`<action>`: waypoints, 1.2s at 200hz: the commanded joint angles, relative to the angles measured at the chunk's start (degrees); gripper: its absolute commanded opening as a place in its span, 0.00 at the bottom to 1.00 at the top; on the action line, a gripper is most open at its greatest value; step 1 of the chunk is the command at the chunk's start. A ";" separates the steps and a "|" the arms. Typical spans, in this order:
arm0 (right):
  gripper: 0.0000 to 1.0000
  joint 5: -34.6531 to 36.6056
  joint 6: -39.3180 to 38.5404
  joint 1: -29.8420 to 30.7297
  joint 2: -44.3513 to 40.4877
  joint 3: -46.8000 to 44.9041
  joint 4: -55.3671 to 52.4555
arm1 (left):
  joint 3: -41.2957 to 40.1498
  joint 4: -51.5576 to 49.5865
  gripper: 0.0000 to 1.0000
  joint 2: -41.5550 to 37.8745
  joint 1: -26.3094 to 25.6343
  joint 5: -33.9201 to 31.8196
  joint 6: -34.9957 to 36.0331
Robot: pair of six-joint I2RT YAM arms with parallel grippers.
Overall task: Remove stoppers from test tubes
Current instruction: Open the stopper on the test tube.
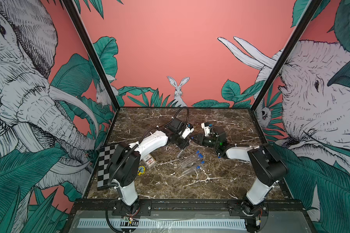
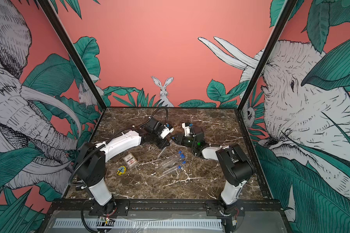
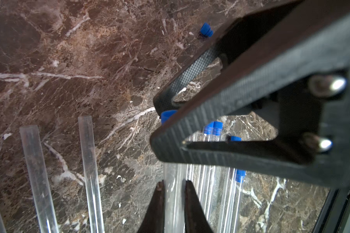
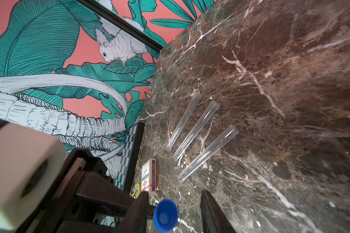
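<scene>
Pinching the held tube (image 3: 173,175) partway along its clear wall, your left tool (image 3: 174,182) is pressed together on it, with the plugged end turned toward your other arm. I judge that gives the pull something to work against.

Agreed, and your right tool (image 4: 175,192) stands spread around the stopper (image 4: 165,214). One finger is just beside it and the other clearly apart, so you are not pinching it. You need to close squarely on the blue rim before drawing back.

How does the plug look to you?

It is short, bright blue and seated in the tube's mouth, with a dished end face. Three bare tubes (image 4: 196,131) lie side by side on the tabletop (image 1: 210,181), apart from the stoppered tubes (image 1: 189,161) bunched between your arms. One loose stopper (image 3: 206,30) lies on the marble beyond your right tool. With three bare and more plugged, I judge less than half is done.
</scene>
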 commanded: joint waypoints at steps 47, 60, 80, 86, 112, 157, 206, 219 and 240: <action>0.29 -1.14 1.55 0.52 0.78 0.98 4.04 | 1.62 0.57 0.00 -1.65 -0.08 1.07 -0.48; 0.27 -1.20 1.80 0.52 0.94 0.94 4.49 | 1.62 0.66 0.00 -1.69 -0.13 1.14 -0.50; 0.25 -1.27 2.01 0.54 1.07 0.93 4.78 | 1.69 0.58 0.00 -1.57 -0.11 1.26 -0.45; 0.24 -1.26 2.04 0.48 1.02 0.89 4.84 | 1.70 0.55 0.00 -1.64 -0.08 1.21 -0.40; 0.16 -1.34 1.93 0.51 0.91 0.93 4.83 | 1.62 0.40 0.00 -1.57 -0.09 1.09 -0.32; 0.06 -1.19 1.11 0.48 0.37 1.14 3.84 | 1.31 -0.19 0.00 -1.74 -0.09 0.42 -0.11; 0.04 1.09 -4.56 0.49 -2.67 1.88 -4.48 | 1.54 -4.16 0.00 -1.16 0.00 -3.84 0.71; 0.03 1.91 -6.32 0.46 -3.61 2.23 -6.81 | 1.62 -5.28 0.00 -0.89 0.18 -4.81 0.80; 0.03 2.73 -7.62 0.34 -4.88 2.43 -8.34 | 1.70 -6.76 0.00 -0.48 0.36 -6.00 1.11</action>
